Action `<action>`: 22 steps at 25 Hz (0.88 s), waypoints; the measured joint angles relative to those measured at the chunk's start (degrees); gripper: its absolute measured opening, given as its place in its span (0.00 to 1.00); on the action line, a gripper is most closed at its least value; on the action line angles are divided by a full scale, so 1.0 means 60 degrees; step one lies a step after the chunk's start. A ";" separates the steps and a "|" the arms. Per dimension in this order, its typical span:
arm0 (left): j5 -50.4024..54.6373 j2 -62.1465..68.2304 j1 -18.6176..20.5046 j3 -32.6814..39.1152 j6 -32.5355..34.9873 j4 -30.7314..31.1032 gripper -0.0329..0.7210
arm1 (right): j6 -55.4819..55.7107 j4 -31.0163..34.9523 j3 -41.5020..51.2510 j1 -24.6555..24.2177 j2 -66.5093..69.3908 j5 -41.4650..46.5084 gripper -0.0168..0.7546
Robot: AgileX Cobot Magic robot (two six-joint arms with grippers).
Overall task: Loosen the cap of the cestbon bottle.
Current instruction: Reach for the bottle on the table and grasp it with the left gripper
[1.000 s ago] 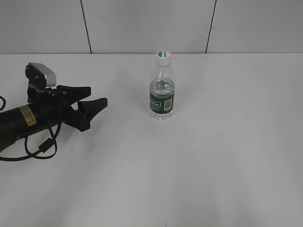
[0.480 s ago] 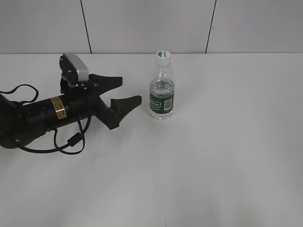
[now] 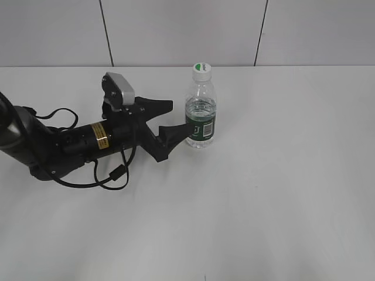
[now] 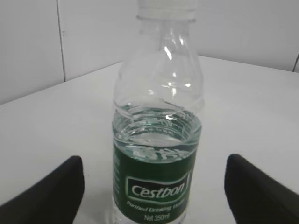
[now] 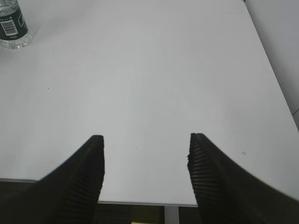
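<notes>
While capped [image 3: 201,68], cestbon bottle [image 3: 201,112] stands upright on table [image 3: 281,175].
Left gripper [image 3: 176,120]: spread wide beside bottle; right gripper [image 5: 145,161]: partly open, empty.

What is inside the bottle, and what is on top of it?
The bottle holds clear water up to just above its green label. A white cap with a green patch sits on top. The label hides the water lower down.

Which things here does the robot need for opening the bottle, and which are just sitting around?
Needed for the job:
- cestbon bottle, standing upright
- its white cap, on the neck
- left hand, open, next to the bottle
- right hand, open, far from the bottle

Just there:
- table
- black cable on the left arm
</notes>
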 joint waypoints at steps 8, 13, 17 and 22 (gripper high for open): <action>0.0001 0.0477 -0.0385 -0.0637 -0.0051 0.0007 0.78 | 0.0000 0.0000 0.0000 0.0000 0.0000 0.0000 0.60; 0.0111 0.0641 -0.0414 -0.1083 -0.0272 -0.0167 0.78 | 0.0000 0.0000 0.0000 0.0000 0.0000 0.0000 0.60; 0.0171 0.0986 -0.0459 -0.1436 -0.0668 -0.0212 0.78 | 0.0000 0.0000 0.0000 0.0000 0.0000 0.0000 0.60; 0.0356 0.1132 -0.0744 -0.1706 -0.0782 -0.0189 0.78 | 0.0000 0.0000 0.0000 0.0000 0.0000 0.0000 0.60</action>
